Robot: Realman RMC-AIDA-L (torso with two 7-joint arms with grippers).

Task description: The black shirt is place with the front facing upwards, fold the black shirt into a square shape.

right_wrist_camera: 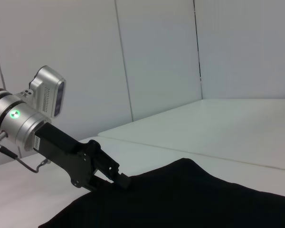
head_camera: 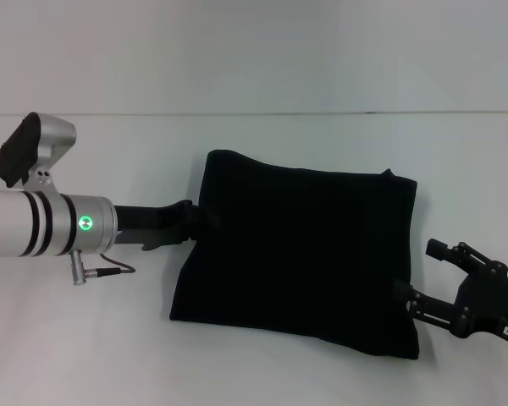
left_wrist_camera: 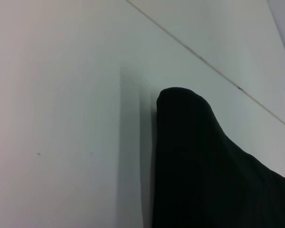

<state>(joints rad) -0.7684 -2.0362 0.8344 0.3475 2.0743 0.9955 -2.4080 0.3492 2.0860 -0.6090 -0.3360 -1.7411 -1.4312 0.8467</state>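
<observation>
The black shirt [head_camera: 296,254] lies folded mid-frame on the white desk [head_camera: 254,144]. Left pincer [head_camera: 205,220] is closing on its left edge; right pincer [head_camera: 406,298], lower right, hovers open near its corner.

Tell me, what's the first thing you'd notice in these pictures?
The big black shirt, folded into a rough square in the middle of the white table. Next, the left gripper meets its left edge, on a silver arm with a glowing green light. The right gripper sits at the shirt's near right corner.
</observation>
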